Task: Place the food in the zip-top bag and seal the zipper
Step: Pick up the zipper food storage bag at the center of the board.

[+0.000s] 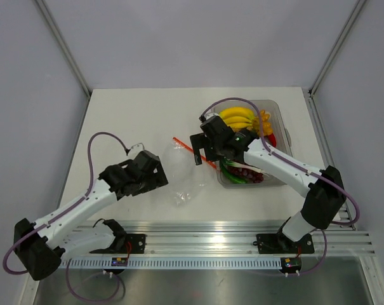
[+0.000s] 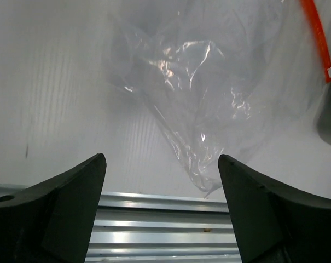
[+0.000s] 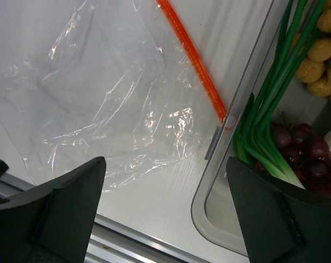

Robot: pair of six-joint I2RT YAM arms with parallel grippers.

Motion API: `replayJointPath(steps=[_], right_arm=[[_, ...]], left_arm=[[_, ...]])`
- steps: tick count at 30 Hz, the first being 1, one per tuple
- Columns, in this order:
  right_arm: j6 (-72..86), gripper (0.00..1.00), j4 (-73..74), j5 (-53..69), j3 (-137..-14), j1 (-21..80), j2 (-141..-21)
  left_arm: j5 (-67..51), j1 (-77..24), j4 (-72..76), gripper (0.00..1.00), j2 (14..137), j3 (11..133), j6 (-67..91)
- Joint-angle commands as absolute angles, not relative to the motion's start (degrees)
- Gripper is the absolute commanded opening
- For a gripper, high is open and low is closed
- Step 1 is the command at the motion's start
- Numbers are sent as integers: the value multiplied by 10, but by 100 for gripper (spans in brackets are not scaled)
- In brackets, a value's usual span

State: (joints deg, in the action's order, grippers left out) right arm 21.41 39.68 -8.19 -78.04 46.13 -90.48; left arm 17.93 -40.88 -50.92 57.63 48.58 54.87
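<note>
The clear zip-top bag (image 1: 182,175) lies crumpled and empty on the white table, its red zipper (image 1: 190,150) at the far end. The bag (image 2: 192,93) and zipper (image 2: 318,38) also show in the left wrist view. My left gripper (image 1: 157,176) hovers open at the bag's left edge, nothing between its fingers. The food sits in a clear tub (image 1: 275,108): yellow bananas (image 1: 237,117), green onions (image 3: 269,109), dark grapes (image 3: 305,150), a brown ball cluster (image 3: 321,57), a red chilli (image 1: 272,140). My right gripper (image 3: 165,164) stands open above the gap between bag (image 3: 99,98) and tub corner (image 3: 231,131).
An aluminium rail (image 1: 211,232) runs along the table's near edge, just below the bag. The zipper (image 3: 192,60) ends against the tub's left wall. Grey walls and frame posts enclose the table at the back and sides.
</note>
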Motion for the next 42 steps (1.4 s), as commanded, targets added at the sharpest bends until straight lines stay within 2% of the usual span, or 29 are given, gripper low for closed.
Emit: replayJointPath(steps=[1, 4, 6, 7, 8, 9, 11, 12, 13, 16, 20, 26, 37, 42], right_arm=[[224, 99, 382, -129, -814, 465, -890], [228, 99, 385, -141, -806, 465, -874], [230, 99, 388, -144, -799, 465, -863], [232, 99, 388, -141, -796, 465, -860], [232, 100, 390, -138, -795, 465, -860], [229, 99, 391, -128, -795, 465, -859], [224, 99, 391, -96, -792, 464, -854], [222, 99, 390, -87, -791, 465, -853], [220, 100, 389, -77, -790, 465, -850], [220, 100, 386, -59, -799, 464, -853], [237, 99, 370, -4, -813, 453, -871], [298, 100, 272, 140, -754, 392, -843], [286, 99, 258, 195, -721, 331, -822], [279, 99, 260, 242, -725, 305, -841]], left_arm=[[152, -432, -457, 88, 591, 461, 658], [167, -447, -454, 88, 635, 471, 659], [175, -456, -435, 80, 669, 467, 660], [178, -456, -431, 71, 680, 465, 649], [190, -455, -438, 45, 693, 469, 650], [204, -452, -458, 35, 702, 479, 649], [224, -442, -462, 23, 715, 489, 589], [232, -431, -477, 7, 712, 501, 571], [256, -426, -483, 0, 701, 506, 526], [287, -410, -497, 0, 649, 515, 445], [264, -392, -473, 0, 555, 517, 358], [156, -347, -423, 0, 455, 501, 311], [-12, -345, -377, 0, 402, 533, 266], [-34, -345, -378, 0, 406, 569, 250]])
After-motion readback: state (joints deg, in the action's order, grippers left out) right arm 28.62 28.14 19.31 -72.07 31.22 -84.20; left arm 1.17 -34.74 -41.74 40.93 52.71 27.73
